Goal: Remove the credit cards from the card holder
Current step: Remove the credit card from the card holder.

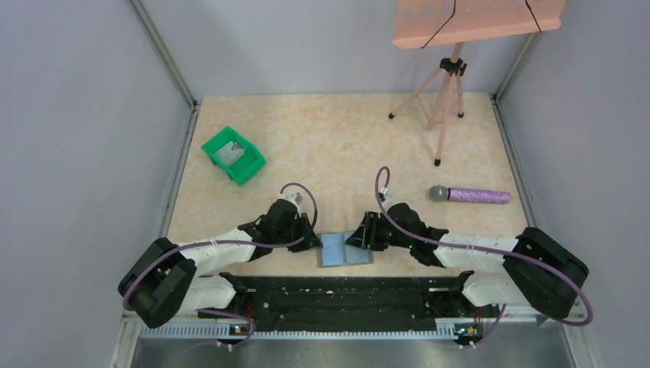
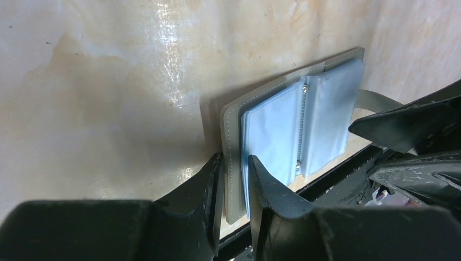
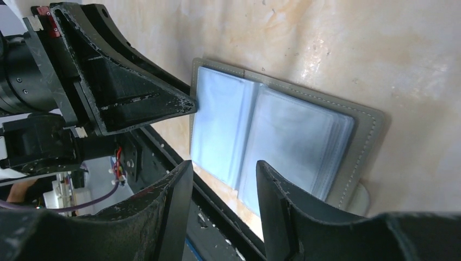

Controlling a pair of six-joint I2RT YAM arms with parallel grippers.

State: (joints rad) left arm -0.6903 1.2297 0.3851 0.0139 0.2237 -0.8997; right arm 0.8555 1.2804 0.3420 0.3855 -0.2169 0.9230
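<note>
The card holder [image 1: 345,251] lies open near the table's front edge, grey cover down and pale blue sleeves [image 2: 277,136] up. No credit cards show in the sleeves. My left gripper [image 1: 316,244] is shut on the holder's left edge [image 2: 235,159], with the grey cover rim and sleeve edge between its fingers. My right gripper [image 1: 354,239] hovers open over the holder's near right part [image 3: 223,166] with nothing between its fingers. The right half of the holder [image 3: 299,136] shows behind the right fingers.
A green bin [image 1: 247,165] with a flat grey thing inside stands at the back left. A purple-handled microphone [image 1: 469,195] lies at the right. A pink tripod stand [image 1: 444,100] is at the back right. A black rail [image 1: 345,295] runs along the near edge, close under the holder.
</note>
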